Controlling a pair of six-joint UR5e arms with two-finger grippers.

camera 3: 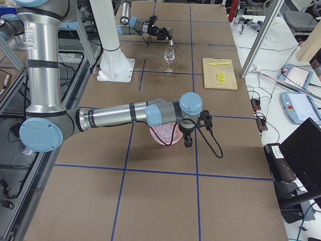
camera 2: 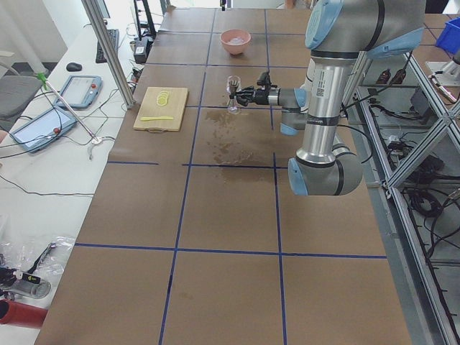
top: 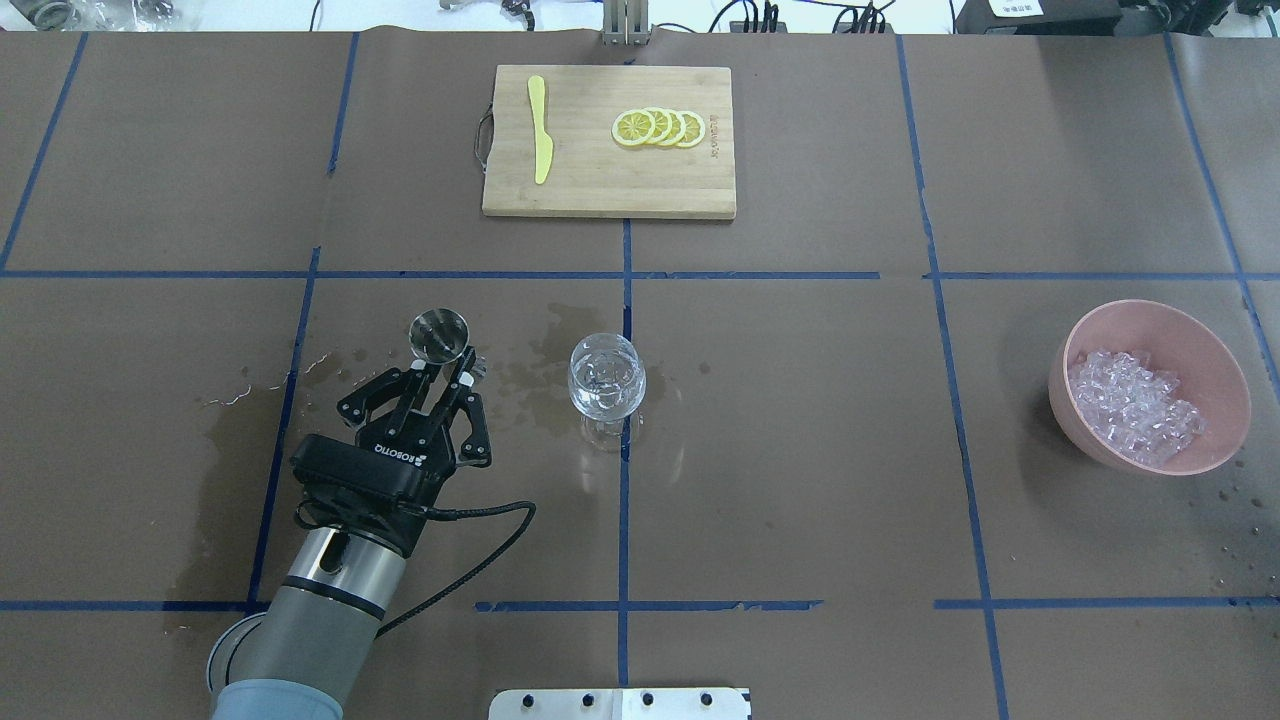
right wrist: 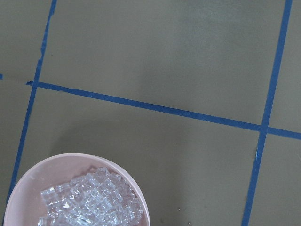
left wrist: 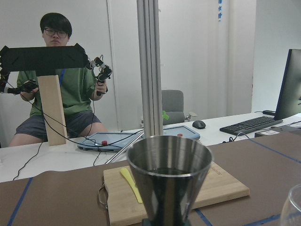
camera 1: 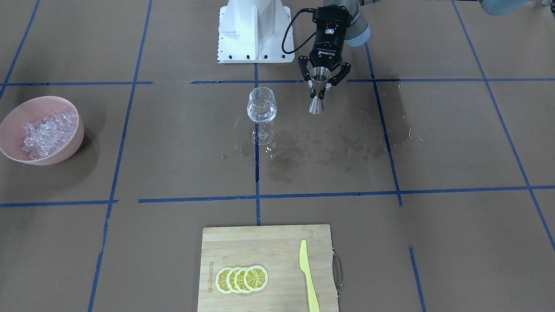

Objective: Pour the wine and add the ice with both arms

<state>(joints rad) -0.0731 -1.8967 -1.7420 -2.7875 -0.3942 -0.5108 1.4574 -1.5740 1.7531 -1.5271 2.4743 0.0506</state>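
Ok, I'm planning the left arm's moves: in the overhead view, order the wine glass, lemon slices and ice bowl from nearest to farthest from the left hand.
1. The wine glass, just right of the left hand, which grips a steel jigger.
2. The lemon slices, on the cutting board at the table's far edge.
3. The pink ice bowl, far off on the right side.

The wine (camera 1: pixel 261 116) is a small clear measure, barely visible, low in the bowl of the upright glass (top: pixel 606 375). The ice (top: pixel 1135 405), many small clear cubes, is heaped in a pink bowl (top: pixel 1205 350) well apart from the glass, on the robot's right. The left arm (top: pixel 325 590) reaches forward over the surface. Its hand (top: pixel 447 370) clamps an upright steel jigger (camera 1: pixel 316 106) at the waist, near the glass. The right arm (camera 3: pixel 115 115) stretches out level, with its hand (camera 3: pixel 188 140) pointing down over the bowl. Whether its fingers are apart is unclear.
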